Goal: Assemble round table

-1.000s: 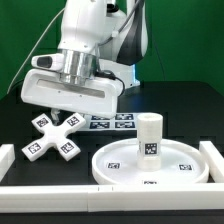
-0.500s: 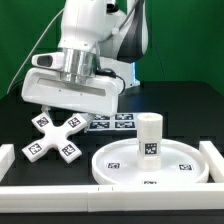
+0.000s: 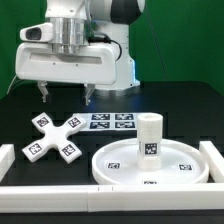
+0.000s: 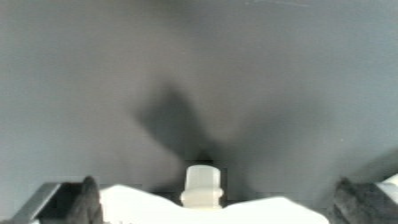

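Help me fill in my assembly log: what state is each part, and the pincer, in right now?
Pincer: open, empty, above the table.
Cross-shaped foot piece: lying tilted on the table, loose, apart from the other parts.
Cylinder leg: standing upright at the disc's centre; whether it is fastened cannot be told.
Round disc: flat on the table, rim up.
Marker board: flat on the table.

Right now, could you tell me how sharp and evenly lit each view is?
Exterior view: sharp and evenly lit, tags on the foot and leg crisp, shadows faint. Wrist view: soft overall, a dark shadow on the table by the foot, fingers blurred.
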{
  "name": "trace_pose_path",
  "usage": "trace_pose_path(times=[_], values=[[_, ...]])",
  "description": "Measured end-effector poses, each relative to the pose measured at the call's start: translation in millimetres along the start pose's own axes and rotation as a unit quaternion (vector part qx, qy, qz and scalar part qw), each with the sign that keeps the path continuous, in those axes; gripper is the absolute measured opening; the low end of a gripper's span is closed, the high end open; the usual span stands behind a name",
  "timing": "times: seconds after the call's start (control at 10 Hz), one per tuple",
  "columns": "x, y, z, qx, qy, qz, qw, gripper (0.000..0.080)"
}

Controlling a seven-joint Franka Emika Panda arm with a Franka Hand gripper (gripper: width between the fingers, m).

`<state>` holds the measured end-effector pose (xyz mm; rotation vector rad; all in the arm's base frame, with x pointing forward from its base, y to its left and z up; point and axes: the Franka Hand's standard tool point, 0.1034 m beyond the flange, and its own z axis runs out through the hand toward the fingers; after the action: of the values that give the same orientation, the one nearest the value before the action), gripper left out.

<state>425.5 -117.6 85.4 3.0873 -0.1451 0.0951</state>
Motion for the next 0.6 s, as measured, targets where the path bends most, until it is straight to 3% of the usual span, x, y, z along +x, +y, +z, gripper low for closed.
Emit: trace_pose_path(times=[0.2,0.3,0.4,0.5,0.6], values=[[21.8,-1.3,-9.2,0.011,-0.036,-0.003,0.999,0.0649],[36.4,1.2,-11.5,0.009,-0.035,-0.005,0.999,0.0649],[40.5,0.9,-13.0,0.018,-0.076,-0.005,0.997,0.0649],[55.2,3.9,-17.7,0.024,-0.125,-0.005,0.992,0.0649],[70.4,7.2,-15.2,0.019,-0.133,-0.008,0.991,0.0649]])
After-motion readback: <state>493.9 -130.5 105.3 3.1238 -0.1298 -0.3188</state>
